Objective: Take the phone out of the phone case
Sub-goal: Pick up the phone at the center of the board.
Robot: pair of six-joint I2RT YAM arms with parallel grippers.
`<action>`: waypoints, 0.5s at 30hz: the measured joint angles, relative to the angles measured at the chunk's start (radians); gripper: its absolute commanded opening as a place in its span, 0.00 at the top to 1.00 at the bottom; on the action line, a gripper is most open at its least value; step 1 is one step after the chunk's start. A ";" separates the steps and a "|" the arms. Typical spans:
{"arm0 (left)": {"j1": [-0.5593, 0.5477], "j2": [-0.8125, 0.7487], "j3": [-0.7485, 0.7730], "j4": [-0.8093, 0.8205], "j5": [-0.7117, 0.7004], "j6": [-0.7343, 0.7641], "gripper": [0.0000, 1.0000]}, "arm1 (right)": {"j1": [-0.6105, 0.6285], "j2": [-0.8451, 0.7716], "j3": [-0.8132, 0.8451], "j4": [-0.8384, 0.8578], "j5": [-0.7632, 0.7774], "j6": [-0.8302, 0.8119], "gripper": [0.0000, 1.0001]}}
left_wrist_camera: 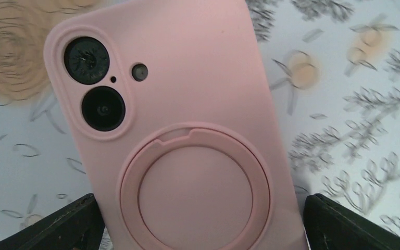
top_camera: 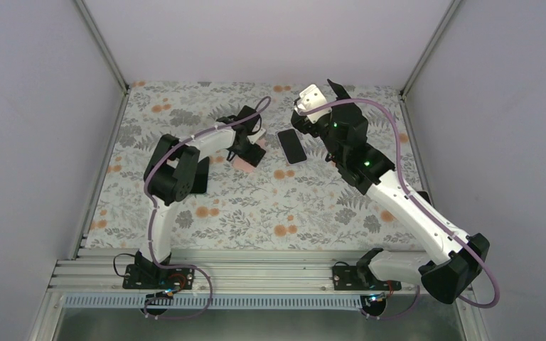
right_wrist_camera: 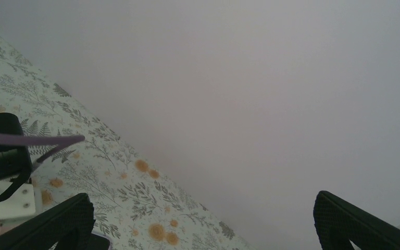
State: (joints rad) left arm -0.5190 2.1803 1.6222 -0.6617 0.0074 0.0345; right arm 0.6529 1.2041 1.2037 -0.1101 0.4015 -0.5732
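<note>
Phones [top_camera: 291,145]: several, one in the pink case and dark ones flat on the desk [top_camera: 256,206] — I see one just beside the case.
Case [left_wrist_camera: 187,104]: one, pink, back up.
Left hand [left_wrist_camera: 205,224]: spread wide astride the case.
Right hand [right_wrist_camera: 203,219]: spread wide — empty.

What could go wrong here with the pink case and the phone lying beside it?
The left pincer straddles the middle of the pink case, but the case might still pivot or slip if it is lifted. The black phone lies close beside it, and a careless swing could knock it away.
</note>
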 measured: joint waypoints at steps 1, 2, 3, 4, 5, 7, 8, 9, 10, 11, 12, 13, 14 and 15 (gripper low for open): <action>-0.006 -0.005 -0.008 0.004 0.010 0.028 0.07 | 0.000 0.000 0.000 0.000 -0.001 0.001 0.01; -0.010 -0.009 -0.014 0.004 0.018 0.051 0.07 | 0.000 0.000 0.000 0.000 -0.002 0.001 0.01; -0.011 -0.011 -0.016 0.003 0.023 0.066 0.08 | 0.000 0.000 0.000 -0.001 -0.002 0.001 0.01; -0.013 -0.011 -0.016 0.000 0.028 0.083 0.09 | 0.000 0.000 0.000 -0.001 -0.002 0.001 0.01; -0.014 -0.011 -0.016 -0.001 0.030 0.093 0.09 | 0.000 0.000 0.000 -0.002 -0.002 0.001 0.01; -0.014 -0.011 -0.016 -0.003 0.029 0.103 0.10 | 0.000 0.000 0.000 -0.003 -0.004 0.002 0.01; -0.014 -0.011 -0.016 -0.004 0.027 0.104 0.09 | 0.000 0.000 0.000 -0.003 -0.005 0.002 0.01; -0.014 -0.011 -0.014 -0.006 0.024 0.104 0.10 | 0.000 0.000 0.000 -0.004 -0.005 0.002 0.01; -0.015 -0.011 -0.012 -0.010 0.021 0.103 0.10 | 0.000 0.000 0.000 -0.004 -0.005 0.002 0.01; -0.015 -0.010 -0.010 -0.015 0.018 0.101 0.09 | 0.000 0.000 0.000 -0.004 -0.005 0.002 0.01; -0.015 -0.009 -0.006 -0.022 0.016 0.098 0.10 | 0.000 0.000 0.000 -0.004 -0.005 0.002 0.01; -0.013 -0.008 0.000 -0.030 0.014 0.093 0.10 | 0.000 0.000 0.000 -0.004 -0.006 0.002 0.01; -0.011 -0.004 0.008 -0.041 0.014 0.087 0.09 | 0.000 0.000 0.000 -0.005 -0.007 0.002 0.01; -0.009 0.002 0.018 -0.052 0.014 0.080 0.08 | 0.000 0.000 0.000 -0.007 -0.009 0.002 0.01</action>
State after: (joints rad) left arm -0.5282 2.1822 1.6398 -0.7139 0.0216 0.1150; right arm 0.6529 1.2037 1.2041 -0.1169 0.3927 -0.5709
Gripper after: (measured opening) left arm 0.906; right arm 0.993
